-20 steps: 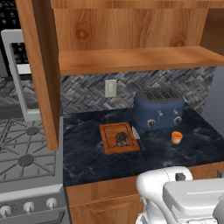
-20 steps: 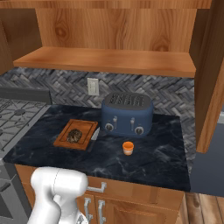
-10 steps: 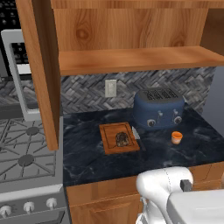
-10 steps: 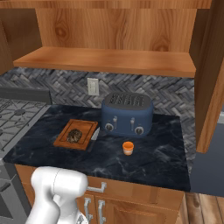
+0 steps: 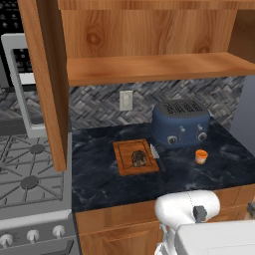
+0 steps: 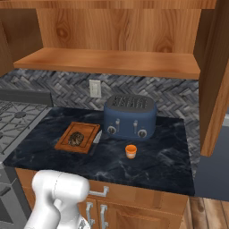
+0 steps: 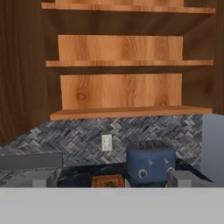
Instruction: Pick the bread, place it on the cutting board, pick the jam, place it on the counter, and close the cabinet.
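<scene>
Bread [image 5: 139, 159] sits on the cutting board [image 5: 124, 165], roughly in its middle, and the jam [image 5: 201, 156] stands on the counter [image 5: 99, 184] just out front of the blue toaster [image 5: 180, 123], at about four o'clock from it in the left base view. A small knife [image 6: 97, 139] lies beside the board's toaster-side edge. So what is left, by my reckoning, is the cabinet [image 5: 149, 69]: both doors stand wide open, the left door [image 5: 47, 74] hanging edge-on over the gap between stove [image 5: 27, 174] and counter, the right door [image 6: 217, 76] at three o'clock in the right base view.

Those doors look like stiff, fairly heavy wooden panels that swing on hinges, nothing fragile. I would push on the flat face near the free edge rather than try to pinch anything; I cannot make out a handle from here.

In the hand view, the camera looks straight into the cabinet shelves [image 7: 127, 63] from well back. The pincer's tips are not clear enough there to say how far apart they stand, and I see nothing between them.
</scene>
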### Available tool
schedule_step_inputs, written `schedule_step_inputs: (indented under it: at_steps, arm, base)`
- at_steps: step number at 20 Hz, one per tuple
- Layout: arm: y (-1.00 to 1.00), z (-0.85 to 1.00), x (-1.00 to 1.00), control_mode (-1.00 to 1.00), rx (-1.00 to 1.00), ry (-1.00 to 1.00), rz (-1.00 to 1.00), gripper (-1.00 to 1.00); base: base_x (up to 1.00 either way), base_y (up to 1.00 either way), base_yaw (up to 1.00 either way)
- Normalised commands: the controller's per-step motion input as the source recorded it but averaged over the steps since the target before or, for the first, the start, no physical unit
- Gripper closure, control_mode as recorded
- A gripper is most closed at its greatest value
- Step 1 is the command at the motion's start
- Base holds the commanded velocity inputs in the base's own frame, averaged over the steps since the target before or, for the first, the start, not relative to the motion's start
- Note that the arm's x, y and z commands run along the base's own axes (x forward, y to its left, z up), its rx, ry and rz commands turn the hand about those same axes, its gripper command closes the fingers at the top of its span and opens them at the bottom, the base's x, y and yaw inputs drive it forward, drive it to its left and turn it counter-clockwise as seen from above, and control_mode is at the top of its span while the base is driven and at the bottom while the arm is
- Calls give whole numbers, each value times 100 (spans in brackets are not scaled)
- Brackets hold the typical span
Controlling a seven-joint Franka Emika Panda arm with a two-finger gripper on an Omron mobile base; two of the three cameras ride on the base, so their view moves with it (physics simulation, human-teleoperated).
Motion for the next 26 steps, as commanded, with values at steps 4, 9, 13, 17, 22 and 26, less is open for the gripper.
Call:
schedule_step_inputs:
  at_steps: [4, 9, 13, 17, 22, 26]
  arm:
    - [18, 14, -8, -100, 0, -8, 0, -100]
    - [20, 11, -8, -100, 0, -9, 0, -100]
    - [28, 9, -5, -100, 0, -8, 0, -100]
    - [28, 10, -3, -100, 0, -8, 0, -100]
    - [29, 4, 0, -100, 0, -7, 0, -100]
    - [27, 2, 0, -100, 0, -5, 0, -100]
  base:
    - [0, 0, 0]
    - [0, 0, 0]
    - [0, 0, 0]
    - [0, 0, 0]
    - [0, 0, 0]
    - [0, 0, 0]
